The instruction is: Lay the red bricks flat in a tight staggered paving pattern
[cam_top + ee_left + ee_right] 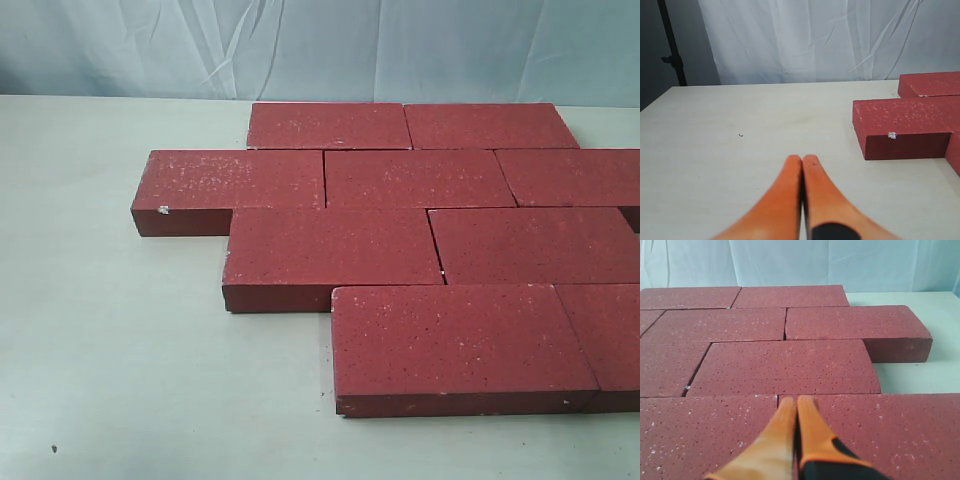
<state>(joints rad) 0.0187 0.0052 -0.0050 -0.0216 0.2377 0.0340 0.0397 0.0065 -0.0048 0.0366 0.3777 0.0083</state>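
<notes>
**Bricks laid, both pincers closed**

Ext: red bricks point(400, 235) lie flat on table point(100, 360) in four staggered rows, edges touching.
L wrist: left gripper point(802, 160) tips together over bare table, chipped brick point(900, 117) near.
R wrist: right gripper point(797, 401) tips together over the bricks.

Soft, even light fills all three views, leaving only thin, faint shadows beneath the red bricks point(400, 180) on the pale table point(100, 350) and their matte tops evenly lit. The orange left gripper point(802, 159) and right gripper point(796, 400) blur at close range in the wrist views, while the bricks beyond are fairly sharp. The white curtain point(300, 45) looks slightly washed out and grainy, perhaps lit from overhead.
</notes>
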